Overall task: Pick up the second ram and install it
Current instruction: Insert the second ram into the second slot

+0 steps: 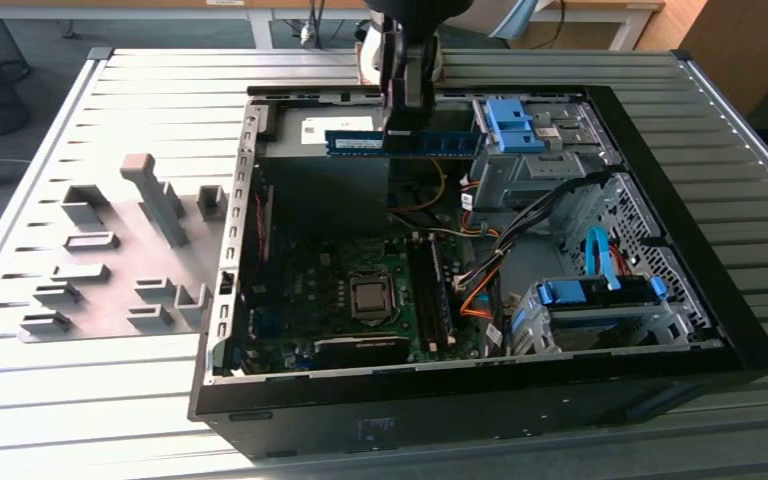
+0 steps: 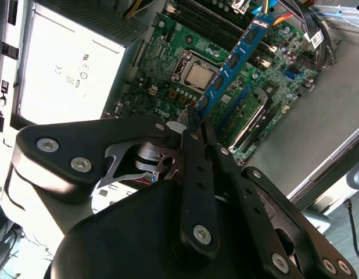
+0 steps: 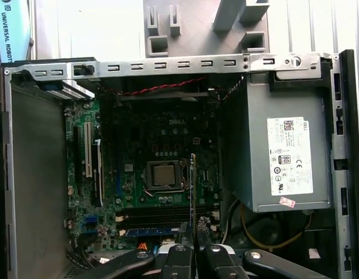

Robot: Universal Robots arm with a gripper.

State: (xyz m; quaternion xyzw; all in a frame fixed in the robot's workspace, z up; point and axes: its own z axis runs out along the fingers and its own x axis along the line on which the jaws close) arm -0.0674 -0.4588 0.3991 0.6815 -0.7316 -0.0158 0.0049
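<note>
In the exterior view my gripper (image 1: 407, 118) hangs over the far part of the open computer case (image 1: 491, 385), shut on the second ram (image 1: 404, 143). The ram is a thin blue-green stick with black chips, held level above the case. In the second wrist view the ram (image 2: 232, 64) reaches out from my gripper (image 2: 198, 119) over the green motherboard (image 2: 168, 87). The first wrist view shows the ram (image 3: 193, 186) edge-on above my gripper (image 3: 194, 247). The long black sockets (image 1: 427, 290) lie beside the processor (image 1: 371, 295), well below the stick.
A grey tray (image 1: 104, 270) with raised blocks lies at the exterior view's left of the case. Inside the case are the power supply (image 3: 278, 151), blue drive brackets (image 1: 518, 125), and orange and black cables (image 1: 484, 270). The slatted table (image 1: 91, 400) extends around it.
</note>
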